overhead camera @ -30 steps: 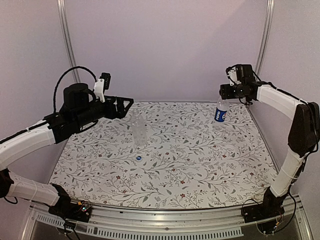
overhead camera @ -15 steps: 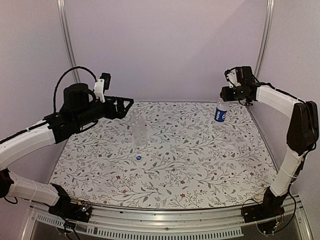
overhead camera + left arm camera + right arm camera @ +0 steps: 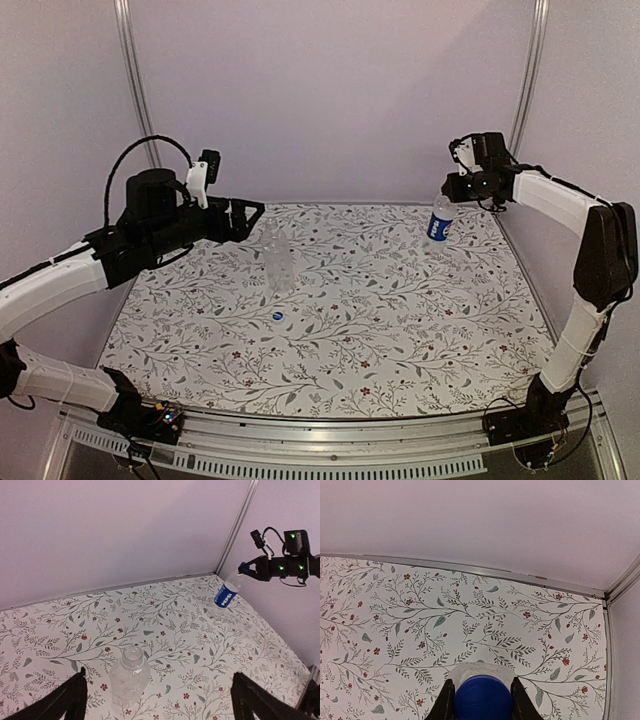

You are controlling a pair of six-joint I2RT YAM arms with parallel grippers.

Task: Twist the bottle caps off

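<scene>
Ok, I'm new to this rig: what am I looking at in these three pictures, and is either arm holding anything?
Two robot arms are bolted at the near edge of the table. The wide picture looks down from above and behind them; the other two come from a camera on each wrist. The left arm hovers near the plain bottle, jaws wide open, holding nothing. That bottle has no cap; a loose cap lies on the table nearer the bases. The right arm has its jaws shut on the blue cap of the labelled bottle, far right.
</scene>
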